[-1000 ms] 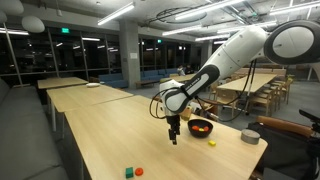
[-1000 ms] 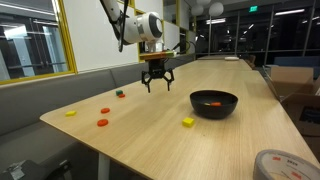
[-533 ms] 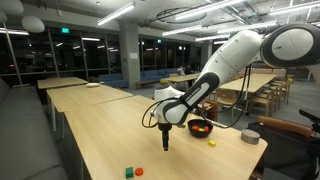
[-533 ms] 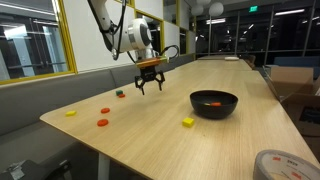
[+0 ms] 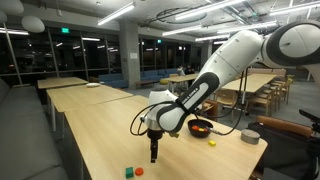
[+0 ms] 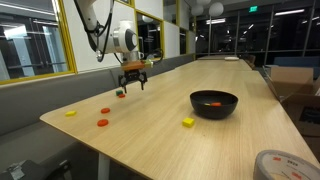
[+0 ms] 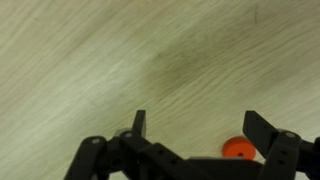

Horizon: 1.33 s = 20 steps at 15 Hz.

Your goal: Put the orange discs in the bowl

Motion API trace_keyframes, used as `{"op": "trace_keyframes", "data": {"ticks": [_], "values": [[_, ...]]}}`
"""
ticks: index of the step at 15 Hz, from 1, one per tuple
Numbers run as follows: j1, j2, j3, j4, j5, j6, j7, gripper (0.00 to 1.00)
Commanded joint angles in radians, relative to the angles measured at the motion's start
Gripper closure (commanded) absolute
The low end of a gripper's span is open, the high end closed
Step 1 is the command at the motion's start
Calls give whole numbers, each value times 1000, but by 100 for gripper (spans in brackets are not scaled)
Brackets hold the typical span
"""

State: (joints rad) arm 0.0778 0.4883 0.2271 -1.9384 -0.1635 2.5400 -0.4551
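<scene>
gripper (image 6: 133, 82) has moved from the bowl (image 6: 203, 108) toward the orange discs (image 6: 102, 123), fingers (image 7: 262, 127) wide and empty; only the wrist view shows one disc (image 7: 238, 149) beside a fingertip.

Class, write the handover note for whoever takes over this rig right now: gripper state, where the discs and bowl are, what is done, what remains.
Gripper: open and empty, low over the table, beside the green block.
Bowl: on the table, well away from the gripper.
Orange discs: three on the table, two near its edge; the wrist view shows one by a finger.
Done: two discs lie in the bowl.
Left: pick up the three loose discs and drop them in.
</scene>
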Motion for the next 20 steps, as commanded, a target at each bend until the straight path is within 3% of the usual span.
{"op": "trace_keyframes", "data": {"ticks": [1, 9, 20], "values": [[-11, 16, 41, -4, 59, 37, -40, 0], [3, 63, 82, -8, 74, 130, -33, 0], [59, 97, 82, 18, 36, 132, -16, 0]]}}
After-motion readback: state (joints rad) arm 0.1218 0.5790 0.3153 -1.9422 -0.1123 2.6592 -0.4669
